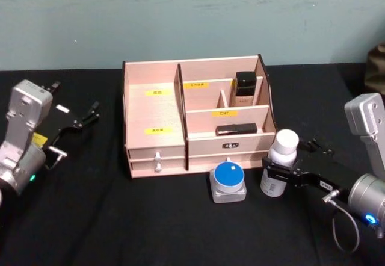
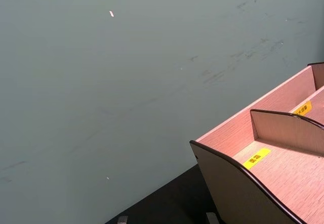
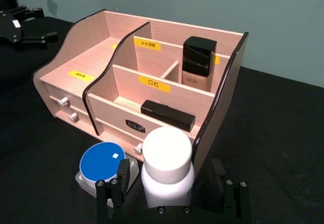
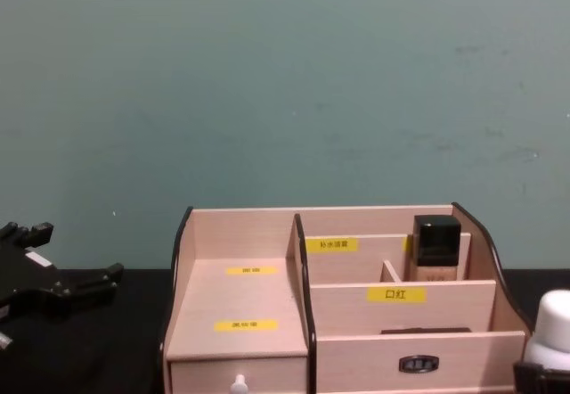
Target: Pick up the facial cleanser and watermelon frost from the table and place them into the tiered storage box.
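**Right gripper around cleanser, not clamped; neither cleanser nor watermelon frost in the box yet**

Right gripper (image 3: 169, 186) sits at the front right corner of the tiered storage box (image 3: 126, 31), low over the table. Its fingers (image 3: 124, 172) are spread to either side of the facial cleanser (image 3: 167, 158). The right wrist view shows a gap on both sides, so it has no grip.

- Facial cleanser (image 1: 281, 156): upright on the black table (image 1: 120, 218), just beside the box's front right corner, outside the box (image 1: 150, 76). The chest view catches its white cap (image 4: 554, 323) past the box's right edge.
- Watermelon frost (image 1: 228, 182): on the table just in front of the box's right-hand drawer, blue lid up. It's close to the cleanser on the side toward the box's middle. Can't tell if they touch.
- Left gripper (image 1: 90, 114): well off the box's left side, above the table, fingers apart, holding nothing.
- Box contents: beige bottle (image 1: 243, 88) with a black cap in the rear right compartment, black bar (image 1: 236, 129) lying in the front right one.
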{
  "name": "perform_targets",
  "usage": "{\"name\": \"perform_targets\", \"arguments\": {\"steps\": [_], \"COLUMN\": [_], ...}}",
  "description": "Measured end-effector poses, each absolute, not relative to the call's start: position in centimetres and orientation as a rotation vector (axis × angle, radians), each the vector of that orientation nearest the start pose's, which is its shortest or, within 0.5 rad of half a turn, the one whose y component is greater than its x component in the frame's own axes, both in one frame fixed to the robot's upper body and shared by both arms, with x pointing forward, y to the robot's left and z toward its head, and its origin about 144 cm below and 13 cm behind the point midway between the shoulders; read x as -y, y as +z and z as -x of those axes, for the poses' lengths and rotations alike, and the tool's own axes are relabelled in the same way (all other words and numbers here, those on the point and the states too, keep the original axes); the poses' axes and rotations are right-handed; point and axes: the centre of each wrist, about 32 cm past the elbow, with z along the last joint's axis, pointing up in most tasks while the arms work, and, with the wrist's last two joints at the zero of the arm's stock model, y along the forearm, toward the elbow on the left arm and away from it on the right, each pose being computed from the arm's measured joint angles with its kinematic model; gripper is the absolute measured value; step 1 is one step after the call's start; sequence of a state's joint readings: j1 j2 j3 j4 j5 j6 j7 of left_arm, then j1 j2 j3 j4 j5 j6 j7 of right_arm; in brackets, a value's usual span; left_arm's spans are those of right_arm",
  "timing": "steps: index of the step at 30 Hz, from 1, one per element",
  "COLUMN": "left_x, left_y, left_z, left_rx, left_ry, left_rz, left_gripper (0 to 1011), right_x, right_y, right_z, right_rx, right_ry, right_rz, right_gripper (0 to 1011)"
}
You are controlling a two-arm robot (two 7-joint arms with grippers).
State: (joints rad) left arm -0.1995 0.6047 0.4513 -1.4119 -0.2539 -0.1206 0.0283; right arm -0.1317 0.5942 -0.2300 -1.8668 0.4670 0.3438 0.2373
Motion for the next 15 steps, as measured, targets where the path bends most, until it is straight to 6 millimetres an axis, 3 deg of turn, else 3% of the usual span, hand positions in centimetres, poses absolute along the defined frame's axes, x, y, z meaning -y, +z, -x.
{"name": "perform_targets", "arguments": {"steps": [15], "left_x": [-30.97], "left_y": [113.98], "left_z": [-48.86], "left_rx": [0.285], "left_ry": [1.248], "left_rz": [-0.304], "left_gripper": [1001], "right_x": [27.87], "right_y": [118.53], "right_z": [-41.34], "right_rx": [-0.154], "right_ry": [-0.989], "right_rz": [0.326], "right_gripper": [1002]}}
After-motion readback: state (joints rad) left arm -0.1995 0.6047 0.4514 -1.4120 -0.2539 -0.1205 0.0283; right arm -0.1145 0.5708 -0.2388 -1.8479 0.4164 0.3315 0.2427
